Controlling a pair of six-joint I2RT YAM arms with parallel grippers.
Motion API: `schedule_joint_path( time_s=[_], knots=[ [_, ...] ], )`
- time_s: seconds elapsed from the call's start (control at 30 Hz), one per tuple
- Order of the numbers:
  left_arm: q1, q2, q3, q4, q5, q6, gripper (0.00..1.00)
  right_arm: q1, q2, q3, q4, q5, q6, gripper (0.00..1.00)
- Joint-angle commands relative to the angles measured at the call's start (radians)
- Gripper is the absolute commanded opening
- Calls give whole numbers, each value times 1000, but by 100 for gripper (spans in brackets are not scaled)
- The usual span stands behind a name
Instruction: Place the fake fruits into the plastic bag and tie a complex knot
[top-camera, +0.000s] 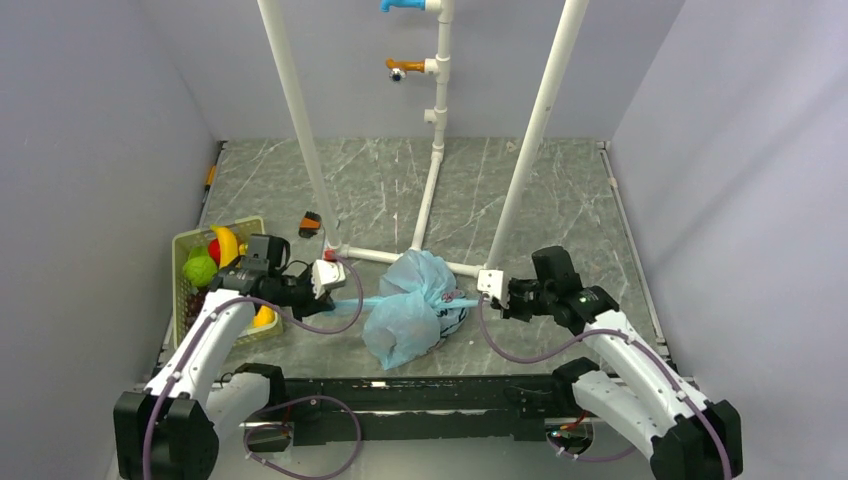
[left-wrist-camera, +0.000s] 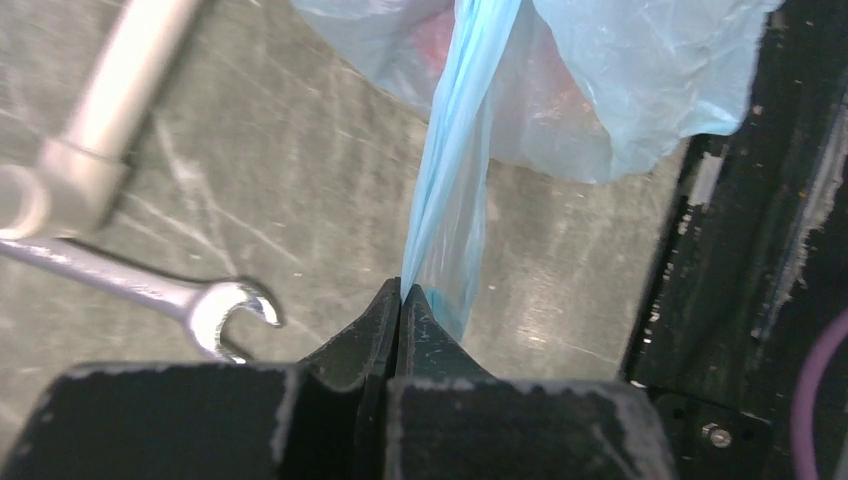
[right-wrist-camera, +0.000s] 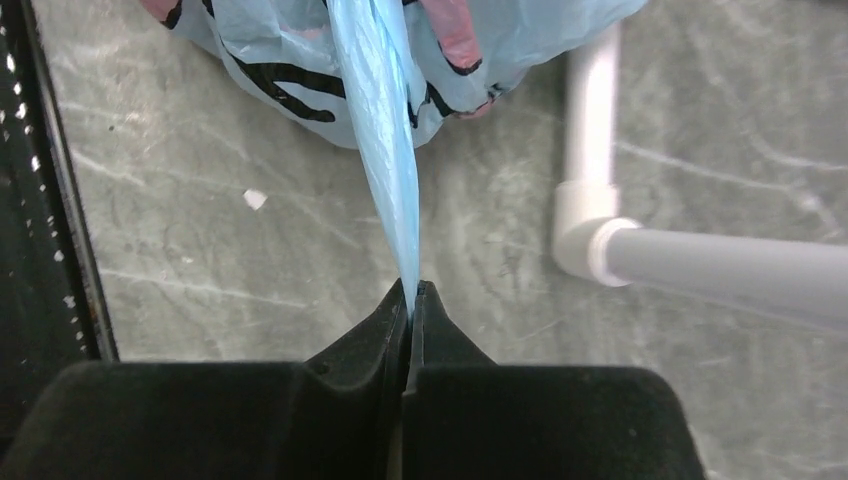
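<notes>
Top external view: the plastic bag (top-camera: 412, 305) lies on the marble-patterned table (top-camera: 560, 200) between the two arms, just in front of the foot of the white PVC pipe frame (top-camera: 430, 200). It is filled out and gathered at mid-height, with one thin tail drawn out sideways to each arm. We record the left gripper (top-camera: 338, 292) at the end of the left tail and the right gripper (top-camera: 478, 297) at the end of the right tail. At the left table edge stands a yellow-green basket (top-camera: 190, 240) holding fake fruits, among them a banana (top-camera: 228, 243) and a green fruit (top-camera: 199, 268). Left wrist view: the jaws of the left gripper (left-wrist-camera: 401, 292) are pressed together on the tip of a twisted light-blue tail (left-wrist-camera: 455, 180), which runs straight up to the bag body (left-wrist-camera: 640, 90); a reddish shape shows faintly through the film. An open-ended wrench (left-wrist-camera: 215, 305) lies on the table to the left of the fingers, apart from the bag. Right wrist view: the jaws of the right gripper (right-wrist-camera: 411, 290) are likewise clamped on the point of the other tail (right-wrist-camera: 385, 150), pulled taut from the bag (right-wrist-camera: 270, 60), whose black prints are visible. A grey-white pipe with its elbow fitting (right-wrist-camera: 720, 265) lies on the table to the right.
</notes>
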Motion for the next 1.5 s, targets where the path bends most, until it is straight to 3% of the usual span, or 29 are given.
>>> schedule_joint_path(
  time_s=[0.0,0.1,0.2,0.3,0.4,0.6,0.9,1.23,1.3,1.33,1.37,1.43,1.47],
  knots=[
    [-10,21,-17,-65,-268,11,0,-78,47,-31,-166,221,-49,0],
    [-93,2,63,-80,-256,-77,0,-73,100,84,-211,195,-28,0],
    [-33,-24,138,-115,-212,-97,0,-84,89,186,-303,184,-51,0],
    [22,0,64,-107,-245,-15,0,-92,91,153,-349,204,-117,0],
    [23,11,-1,-67,-286,12,0,-95,94,62,-292,222,-140,0],
    [-51,8,69,-70,-236,-77,0,-90,162,142,-282,132,-57,0],
    [-52,-30,300,-125,-18,-252,0,-90,130,358,-316,-23,83,0],
    [-46,-2,125,-119,-134,-37,0,-89,187,253,-283,16,-13,0],
    [-52,15,119,-103,-145,-52,0,-85,198,253,-298,7,-16,10],
    [-56,28,126,-104,-143,-66,1,-80,204,257,-314,3,-19,19],
    [-61,41,139,-107,-137,-80,12,-76,204,262,-329,-3,-14,28],
    [-64,64,178,-141,-97,-100,47,-75,191,272,-353,-14,10,49],
    [-64,70,197,-163,-69,-104,57,-74,177,276,-365,-18,23,56]
  ],
)
